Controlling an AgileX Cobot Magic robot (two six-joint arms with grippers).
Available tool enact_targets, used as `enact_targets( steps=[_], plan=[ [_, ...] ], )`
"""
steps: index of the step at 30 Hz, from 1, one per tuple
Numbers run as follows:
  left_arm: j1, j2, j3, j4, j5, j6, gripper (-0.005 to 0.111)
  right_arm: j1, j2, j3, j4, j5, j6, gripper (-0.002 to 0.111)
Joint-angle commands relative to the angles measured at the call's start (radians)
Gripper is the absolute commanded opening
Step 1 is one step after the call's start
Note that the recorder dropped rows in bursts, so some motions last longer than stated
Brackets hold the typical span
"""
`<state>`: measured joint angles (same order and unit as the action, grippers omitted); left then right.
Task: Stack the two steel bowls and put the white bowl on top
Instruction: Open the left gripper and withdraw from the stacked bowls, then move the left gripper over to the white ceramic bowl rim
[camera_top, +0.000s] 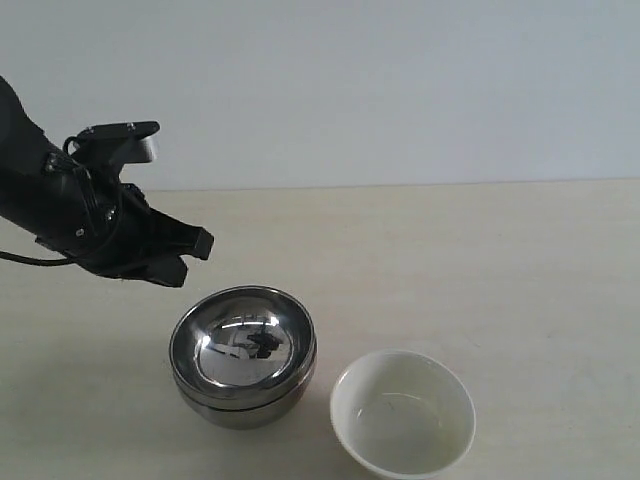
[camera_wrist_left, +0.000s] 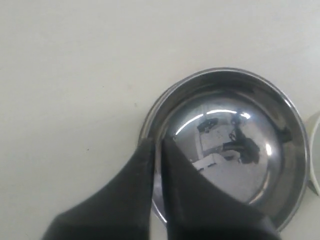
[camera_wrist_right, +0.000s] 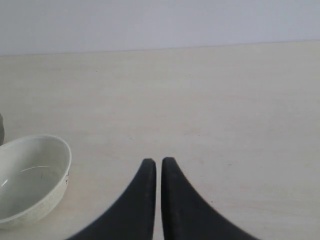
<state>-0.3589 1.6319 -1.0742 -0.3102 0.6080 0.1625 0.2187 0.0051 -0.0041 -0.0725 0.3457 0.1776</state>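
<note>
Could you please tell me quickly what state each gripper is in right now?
Left gripper: closed, holding nothing.
Right gripper: closed, holding nothing.

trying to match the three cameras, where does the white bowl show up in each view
Exterior view: white bowl at bottom, right of centre.
Left wrist view: only a sliver at the picture's right edge.
Right wrist view: picture's lower left.
Shared landmark: the stacked steel bowls beside it.
</note>
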Motion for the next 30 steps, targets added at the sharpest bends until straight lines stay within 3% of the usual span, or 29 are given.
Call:
enact_targets(
  steps=[1,8,14,17,23,30],
  plan=[
    [-0.001,-0.038,0.002,-0.019,0.028,0.043,0.011,-0.001,-0.005,0.004,-0.008,-0.004,-0.001,0.0],
    [-0.002,-0.038,0.002,-0.227,0.103,0.243,0.06,-0.001,-0.005,0.004,-0.008,-0.004,-0.001,0.0],
    [-0.005,-0.038,0.002,-0.274,0.119,0.27,0.055,-0.001,-0.005,0.004,-0.008,-0.004,-0.001,0.0],
    [-0.067,-0.038,0.002,-0.219,0.171,0.374,0.055,-0.001,-0.005,0.004,-0.008,-0.004,-0.001,0.0],
    [-0.221,-0.038,-0.004,-0.221,-0.035,0.494,0.057,-0.001,-0.005,0.004,-0.008,-0.004,-0.001,0.0],
    [-0.273,-0.019,-0.076,-0.207,-0.07,0.43,0.064,-0.001,-0.005,0.004,-0.008,-0.004,-0.001,0.0]
  ],
)
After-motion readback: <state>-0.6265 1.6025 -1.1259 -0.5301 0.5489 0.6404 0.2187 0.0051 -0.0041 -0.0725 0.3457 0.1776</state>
